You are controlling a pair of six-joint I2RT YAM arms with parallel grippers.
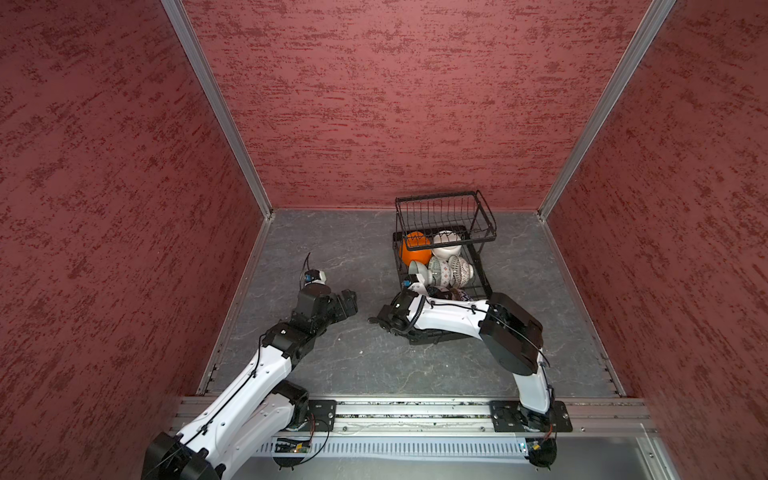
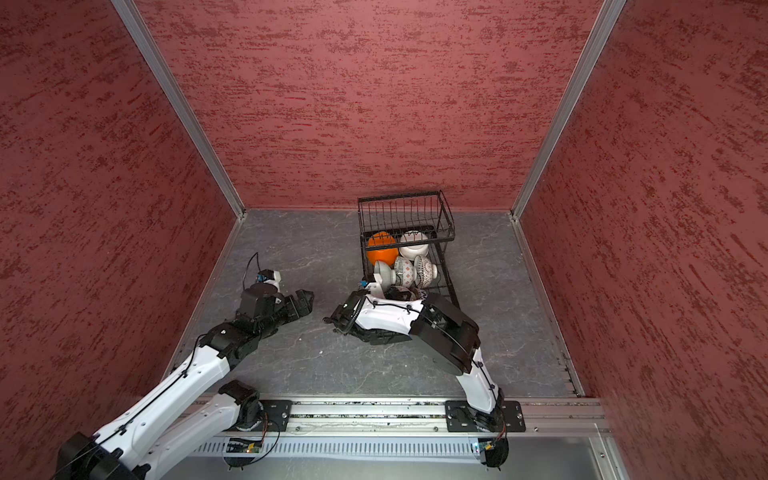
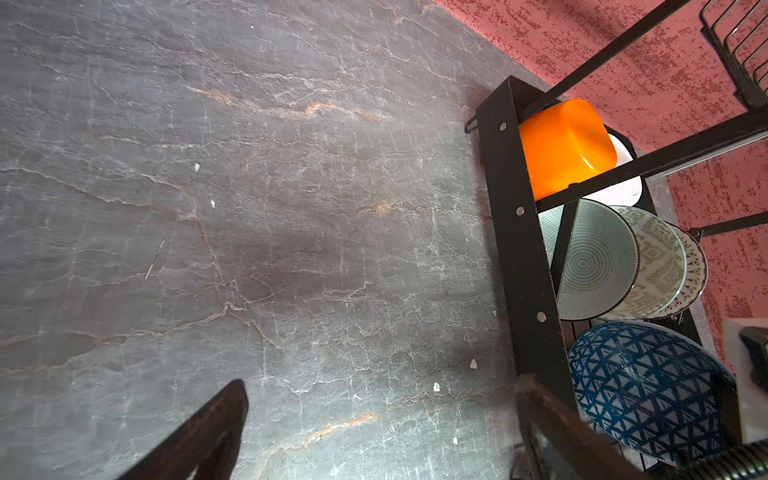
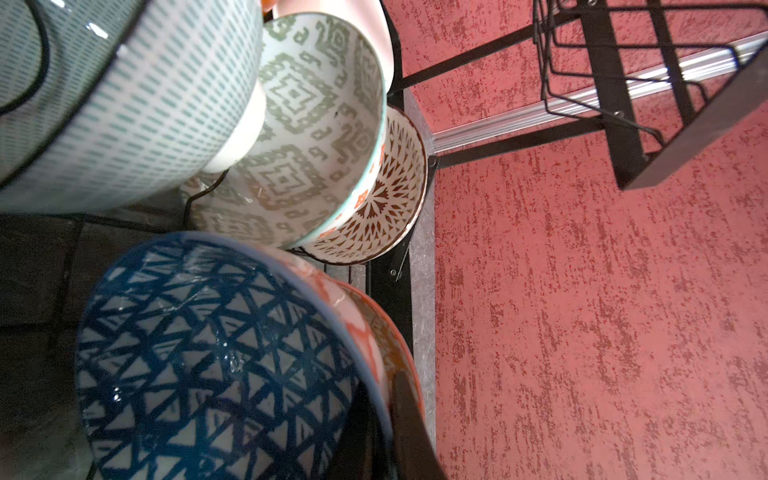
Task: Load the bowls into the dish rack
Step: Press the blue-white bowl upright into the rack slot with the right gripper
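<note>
Seven bowls counted, every one inside the dish rack [image 3: 519, 249]. Orange bowl [image 1: 413, 249] and white bowl [image 1: 446, 249] at the far end, beneath the raised basket [image 1: 440, 212]. Next, standing on edge in a row: grey-green bowl [image 3: 594, 262], grey-motif bowl [image 4: 307, 124], brown-and-orange starburst bowl [image 4: 390, 195]. Nearest the robot, blue-patterned bowl [image 4: 216, 357], with a red-orange bowl [image 4: 370, 324] tucked just behind it. None seen out on the table [image 1: 332, 249].

Reads as loading all but done; probably only a release and a withdrawal to go.

Right gripper [image 4: 395, 432] low in the near end of the rack, closed down tight, apparently pinching the rim of the blue-patterned bowl, though only one dark finger shows beside it. Left gripper [image 1: 348, 300] spread fully wide, holding nothing, hanging over bare table well apart from the rack.

Tight quarters around the right wrist: rack side bar just beside the blue-patterned bowl, neighbouring bowls touching or nearly so, though the side wall is well off beyond the rack. Plenty of open table toward the left arm and the robot's base; looks like the safest way out.
</note>
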